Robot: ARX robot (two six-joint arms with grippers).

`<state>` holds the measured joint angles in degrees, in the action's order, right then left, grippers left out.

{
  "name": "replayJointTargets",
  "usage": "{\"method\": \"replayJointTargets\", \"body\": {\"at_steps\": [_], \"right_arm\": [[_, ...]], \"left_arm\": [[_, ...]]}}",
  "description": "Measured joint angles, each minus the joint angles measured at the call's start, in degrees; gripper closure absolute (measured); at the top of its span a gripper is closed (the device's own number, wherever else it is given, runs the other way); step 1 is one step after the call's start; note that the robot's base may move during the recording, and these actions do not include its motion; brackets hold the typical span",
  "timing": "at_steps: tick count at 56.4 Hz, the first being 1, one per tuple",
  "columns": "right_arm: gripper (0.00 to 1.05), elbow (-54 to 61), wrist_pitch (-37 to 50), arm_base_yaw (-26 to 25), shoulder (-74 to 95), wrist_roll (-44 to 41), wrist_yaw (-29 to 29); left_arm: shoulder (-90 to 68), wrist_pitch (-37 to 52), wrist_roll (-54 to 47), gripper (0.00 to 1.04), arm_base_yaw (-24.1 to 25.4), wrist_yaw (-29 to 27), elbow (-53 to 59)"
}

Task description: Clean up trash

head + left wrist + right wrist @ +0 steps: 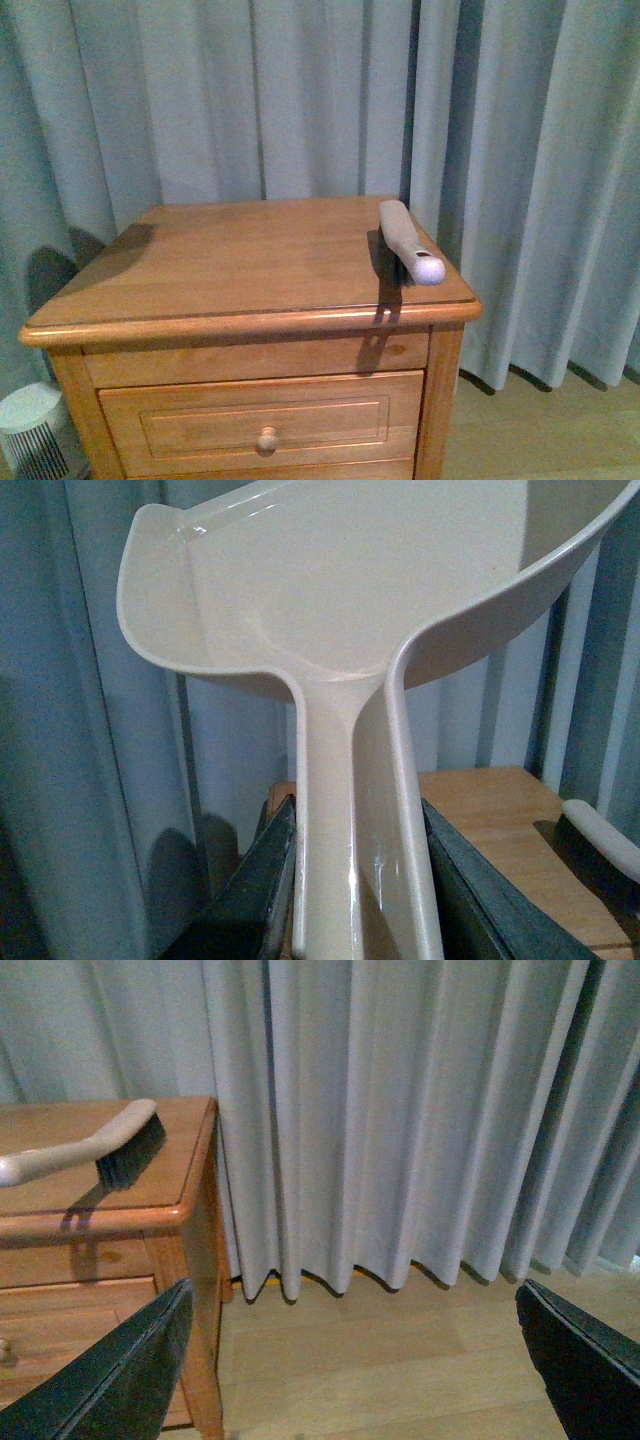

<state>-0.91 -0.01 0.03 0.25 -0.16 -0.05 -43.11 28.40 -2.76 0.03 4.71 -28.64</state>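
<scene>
Left gripper (362, 880): clamped on the dustpan (330, 570) handle.
Right gripper (355, 1360): jaws wide apart, empty.
Brush (408, 240): at 2 o'clock on the nightstand (250, 260); best gripped mid-handle, clear of the bristles.
Trash: not visible in any view.

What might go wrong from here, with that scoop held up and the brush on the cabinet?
The beige brush with black bristles lies near the right edge of the wooden nightstand; the open right gripper might knock it off. The left gripper clamps the beige plastic dustpan only by its handle, so it may twist. No trash shows anywhere, so sweeping could miss it.
</scene>
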Motion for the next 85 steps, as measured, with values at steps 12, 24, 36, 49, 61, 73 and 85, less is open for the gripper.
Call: {"method": "replayJointTargets", "body": {"at_steps": [12, 24, 36, 49, 61, 73, 85], "right_arm": [[0.07, 0.0, 0.0, 0.0, 0.0, 0.0, 0.0], [0.07, 0.0, 0.0, 0.0, 0.0, 0.0, 0.0], [0.07, -2.75, -4.55, 12.41, 9.22, -4.57, 32.17], [0.07, -30.14, -7.63, 12.48, 42.71, 3.89, 20.48], [0.07, -63.08, -18.82, 15.26, 72.98, 8.46, 15.74], [0.07, -86.95, -29.09, 18.56, 95.8, 14.19, 14.45], [0.07, -96.74, -35.39, 24.83, 108.52, 21.16, 15.41]], "left_arm": [[1.22, -0.31, 1.99, 0.76, 1.75, 0.68, 0.61], [1.29, -0.79, 2.23, 0.76, 1.92, 0.68, 0.61], [1.4, -0.79, 2.27, 0.76, 1.99, 0.68, 0.63], [1.42, -0.79, 2.27, 0.76, 1.99, 0.7, 0.63], [1.44, -0.79, 2.29, 0.76, 1.99, 0.68, 0.63], [1.46, -0.79, 2.27, 0.76, 1.99, 0.7, 0.63], [1.46, -0.79, 2.29, 0.76, 1.99, 0.7, 0.63]]}}
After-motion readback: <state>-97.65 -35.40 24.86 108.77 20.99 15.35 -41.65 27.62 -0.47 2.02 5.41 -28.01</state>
